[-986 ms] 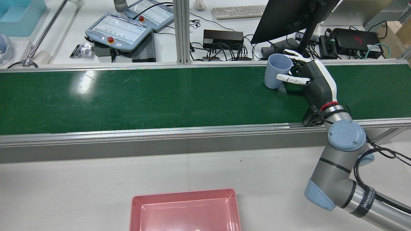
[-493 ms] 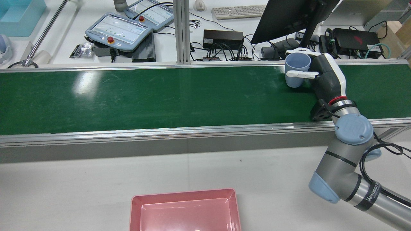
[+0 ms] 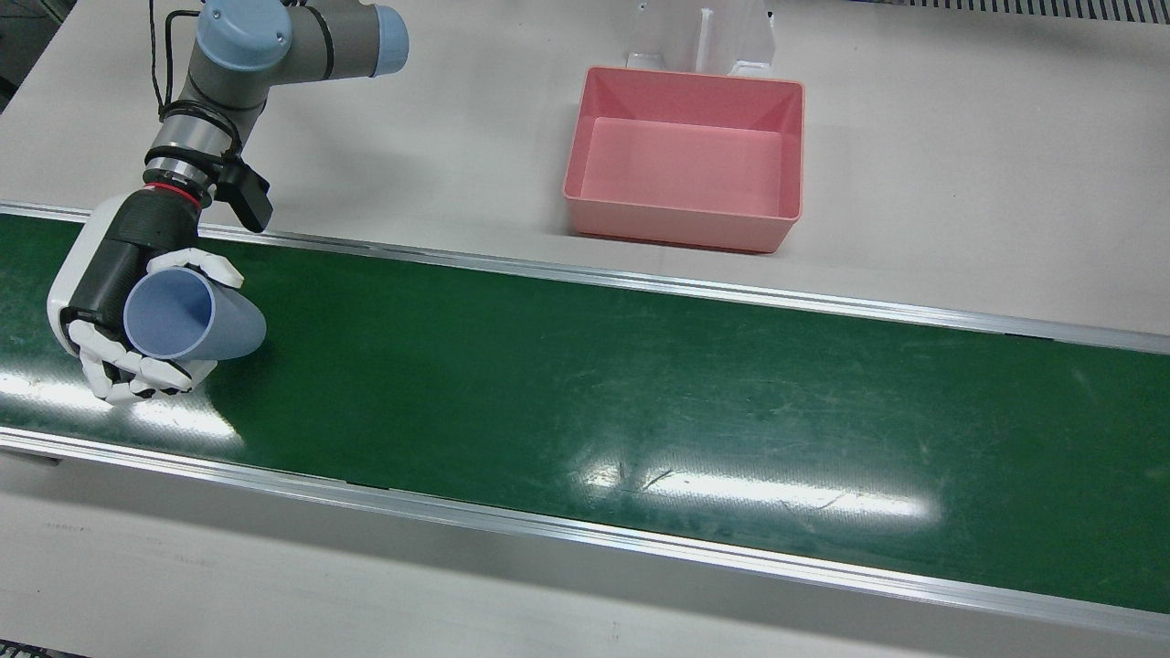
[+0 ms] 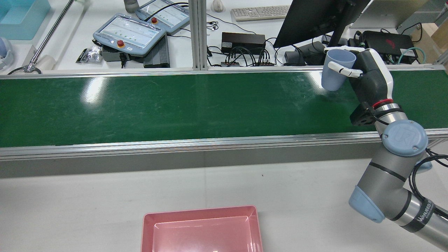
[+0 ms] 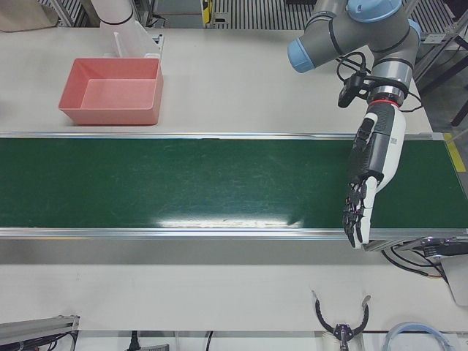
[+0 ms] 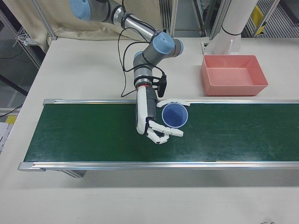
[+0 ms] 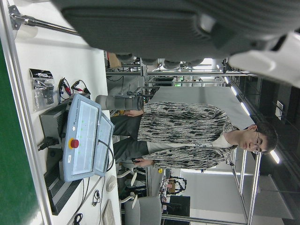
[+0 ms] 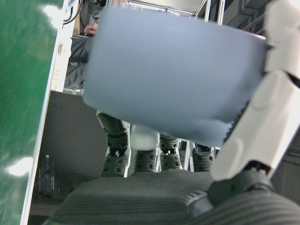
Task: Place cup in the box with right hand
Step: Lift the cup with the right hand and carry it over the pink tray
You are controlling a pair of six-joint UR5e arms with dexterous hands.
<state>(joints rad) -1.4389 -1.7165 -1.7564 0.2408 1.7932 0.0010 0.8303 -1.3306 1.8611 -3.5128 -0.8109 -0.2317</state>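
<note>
Pale grey tabletop (image 3: 960,137) is seen filling the upper part of the front view, smooth and matt, with a long green conveyor belt (image 3: 640,393) laid across the lower half between bright aluminium rails; the belt surface is scuffed and glossy under the lamps. At the upper middle of that view a pink box (image 3: 684,224) is set on the tabletop just beyond the far rail: rectangular, thin-walled plastic, open-topped and empty. In the rear view the same box is cut by the bottom edge of the frame.

At the left of the front view the right hand (image 3: 119,311) is closed around the cup (image 3: 196,320), white fingers being wrapped over its wall from both sides. The cup, a plain pale-blue plastic tumbler tapering toward its base, is held clear of the belt and slightly tilted, near the upper right of the rear view. The left hand (image 5: 365,186) is seen at the right of the left-front view, stretched out flat above the belt with fingers extended and nothing held.

The lift appears complete and the carry is judged to be in hand. The cup is well apart from the box, so a long sweep across the near rail is called for, then a lowering inside the pink walls before the fingers are released.
</note>
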